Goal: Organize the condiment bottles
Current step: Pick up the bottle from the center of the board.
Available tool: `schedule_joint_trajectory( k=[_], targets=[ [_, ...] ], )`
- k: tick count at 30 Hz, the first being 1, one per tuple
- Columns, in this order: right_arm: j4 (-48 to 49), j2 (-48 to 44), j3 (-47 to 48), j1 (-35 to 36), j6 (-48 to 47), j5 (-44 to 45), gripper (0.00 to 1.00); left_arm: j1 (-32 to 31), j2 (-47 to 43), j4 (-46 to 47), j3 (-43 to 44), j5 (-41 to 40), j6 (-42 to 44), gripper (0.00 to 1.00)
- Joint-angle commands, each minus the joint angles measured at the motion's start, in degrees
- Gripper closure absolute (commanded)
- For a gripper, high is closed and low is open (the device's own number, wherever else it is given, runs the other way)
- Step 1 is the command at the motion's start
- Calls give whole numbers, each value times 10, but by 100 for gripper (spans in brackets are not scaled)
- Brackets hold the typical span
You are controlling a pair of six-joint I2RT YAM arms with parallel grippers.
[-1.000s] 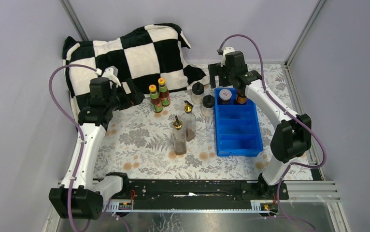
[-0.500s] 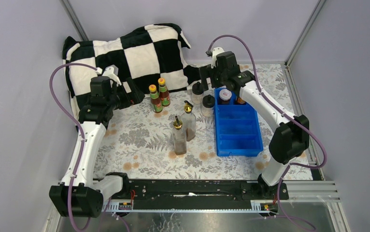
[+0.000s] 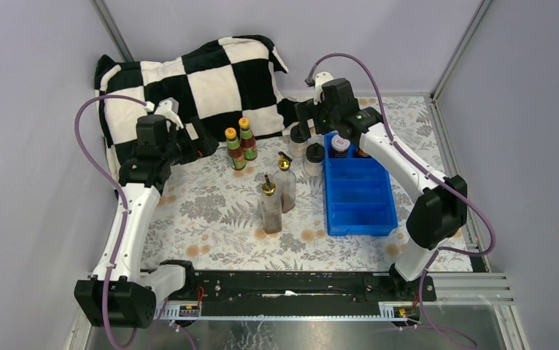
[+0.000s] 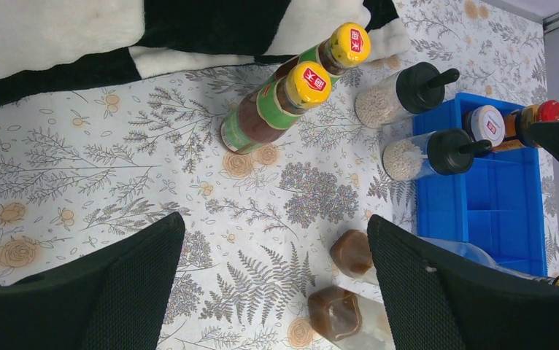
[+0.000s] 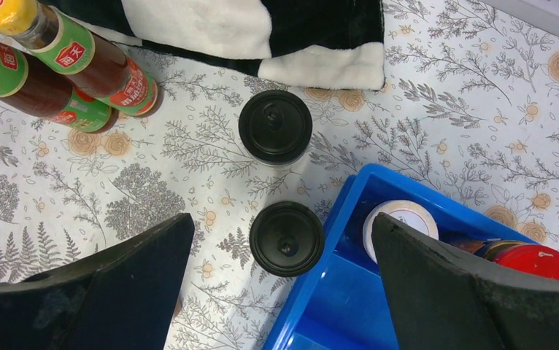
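Right wrist view: red-lidded jar (image 5: 533, 261), at the far right corner of the blue tray (image 5: 349, 292), sits half behind a finger (image 5: 481, 292) of the right gripper (image 5: 282, 222). Tray cut off at the bottom edge. One of the orange-capped bottles (image 5: 79, 55) loses its cap past the left edge.
Top view: that jar can't be made out behind the right arm (image 3: 387, 147). Labels too small to read.
Left wrist view: tall clear bottles (image 4: 335, 313) cut off at the bottom, upper bodies behind a finger (image 4: 444, 292).

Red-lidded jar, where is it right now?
In the right wrist view, the red-lidded jar sits at the lower right, inside the blue plastic divided tray, right next to the white-lidded dark jar.
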Motion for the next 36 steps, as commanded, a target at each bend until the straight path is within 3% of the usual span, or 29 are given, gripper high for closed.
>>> schedule_joint_trajectory(
  k=[1, 9, 16, 24, 36],
  targets=[
    [-7, -39, 26, 8, -9, -3, 0, 4, 5, 27, 5, -2, 1, 1],
    [-41, -29, 47, 9, -7, -17, 1, 4, 10, 29, 6, -6, 2, 1],
    [-48, 1, 51, 14, -8, -53, 7, 4, 20, 34, 7, -3, 1, 1],
    [-74, 128, 144, 15, -44, -67, 1, 4, 23, 36, 4, -4, 3, 1],
    [-106, 270, 271, 11, -46, 3, 0, 4, 26, 36, 4, -5, 13, 1]
  ],
)
